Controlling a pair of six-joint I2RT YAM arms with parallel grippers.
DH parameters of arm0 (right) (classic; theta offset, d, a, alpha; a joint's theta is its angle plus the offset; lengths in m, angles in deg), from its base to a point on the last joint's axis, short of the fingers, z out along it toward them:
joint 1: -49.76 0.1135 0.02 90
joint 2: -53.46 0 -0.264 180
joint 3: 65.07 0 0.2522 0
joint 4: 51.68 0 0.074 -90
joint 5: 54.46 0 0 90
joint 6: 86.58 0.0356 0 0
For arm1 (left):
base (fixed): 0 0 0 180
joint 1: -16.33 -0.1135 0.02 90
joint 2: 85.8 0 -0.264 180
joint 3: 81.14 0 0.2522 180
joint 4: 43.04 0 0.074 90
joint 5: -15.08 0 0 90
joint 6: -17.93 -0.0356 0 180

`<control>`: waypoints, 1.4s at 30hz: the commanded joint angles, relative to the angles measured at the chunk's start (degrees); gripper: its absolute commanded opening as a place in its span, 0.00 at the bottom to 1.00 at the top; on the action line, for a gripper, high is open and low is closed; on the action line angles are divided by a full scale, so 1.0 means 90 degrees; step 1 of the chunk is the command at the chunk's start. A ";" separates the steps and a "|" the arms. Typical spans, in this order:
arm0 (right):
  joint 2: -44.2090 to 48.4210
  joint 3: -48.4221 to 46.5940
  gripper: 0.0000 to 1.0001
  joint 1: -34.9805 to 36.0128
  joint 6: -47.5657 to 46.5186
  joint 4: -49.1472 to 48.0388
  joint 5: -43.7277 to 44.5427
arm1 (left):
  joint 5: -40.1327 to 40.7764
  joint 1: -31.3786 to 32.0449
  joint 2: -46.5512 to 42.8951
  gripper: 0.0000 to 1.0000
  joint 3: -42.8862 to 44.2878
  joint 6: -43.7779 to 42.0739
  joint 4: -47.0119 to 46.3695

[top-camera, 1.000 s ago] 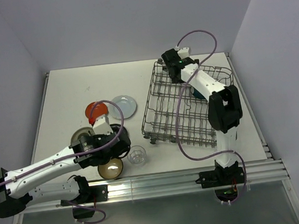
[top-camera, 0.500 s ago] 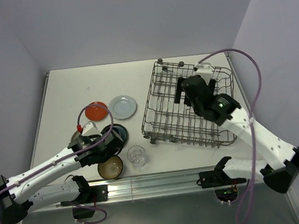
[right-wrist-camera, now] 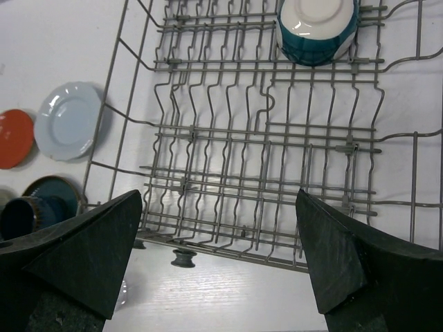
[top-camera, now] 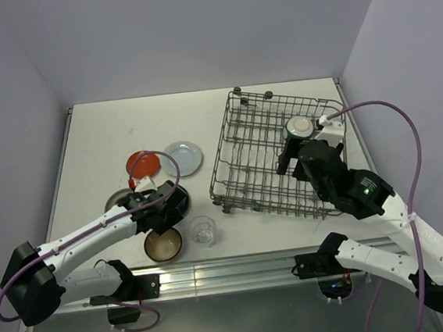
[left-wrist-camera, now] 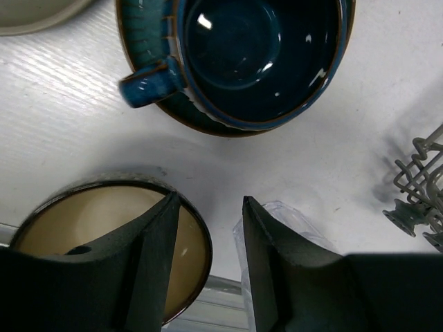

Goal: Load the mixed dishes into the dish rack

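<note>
The dish rack [top-camera: 257,166], a grey wire basket, stands at the right. A cream and teal bowl [top-camera: 299,126] lies upside down in its far part, also shown in the right wrist view [right-wrist-camera: 317,28]. My right gripper [right-wrist-camera: 219,197] hangs wide open and empty above the rack's middle. My left gripper [top-camera: 169,209] hovers part open at the brown bowl's rim, near the dark teal plate [left-wrist-camera: 152,31], which carries a dark blue cup [left-wrist-camera: 256,55]. Nothing lies between its fingers [left-wrist-camera: 156,263]. The brown bowl [left-wrist-camera: 83,221] sits to their left and the clear glass cup [left-wrist-camera: 297,218] to their right.
A red-orange plate [top-camera: 142,163], a pale blue plate [top-camera: 183,157] and a grey-beige plate [top-camera: 117,198] lie left of the rack. The brown bowl [top-camera: 163,244] and glass cup [top-camera: 203,230] stand near the table's front rail [top-camera: 239,268]. Walls close in the table on three sides.
My right arm has drawn back from the rack's far end to its middle, and the cream and teal bowl now lies in the rack. My left gripper shifted toward the brown bowl and narrowed slightly.
</note>
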 commanded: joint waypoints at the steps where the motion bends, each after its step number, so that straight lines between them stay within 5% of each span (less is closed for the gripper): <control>1: 0.0303 0.0044 0.99 0.0028 0.0179 0.0101 0.0122 | -0.0372 -0.0024 0.0198 0.48 -0.0180 -0.0196 -0.0359; 24: 0.0850 -0.0015 0.98 0.0038 0.0287 0.0305 0.0044 | -0.0498 -0.0024 0.0062 0.45 -0.0688 -0.0050 -0.0476; 30: 0.0957 -0.0112 0.98 0.0038 0.0316 0.0442 -0.0025 | -0.0577 -0.0024 0.0140 0.34 -0.0913 -0.0108 -0.0692; 33: 0.1036 -0.0151 0.98 0.0038 0.0316 0.0443 -0.0093 | -0.0548 -0.0024 -0.0054 0.19 -0.0962 -0.0099 -0.0604; 35: 0.1055 -0.0151 0.98 0.0038 0.0316 0.0462 -0.0093 | -0.0460 -0.0014 -0.0347 0.00 -0.0942 -0.0060 -0.0351; 42: 0.0987 -0.0093 0.98 0.0038 0.0248 0.0385 -0.0434 | -0.0313 -0.0014 -0.1460 0.00 -0.0397 0.0029 0.0831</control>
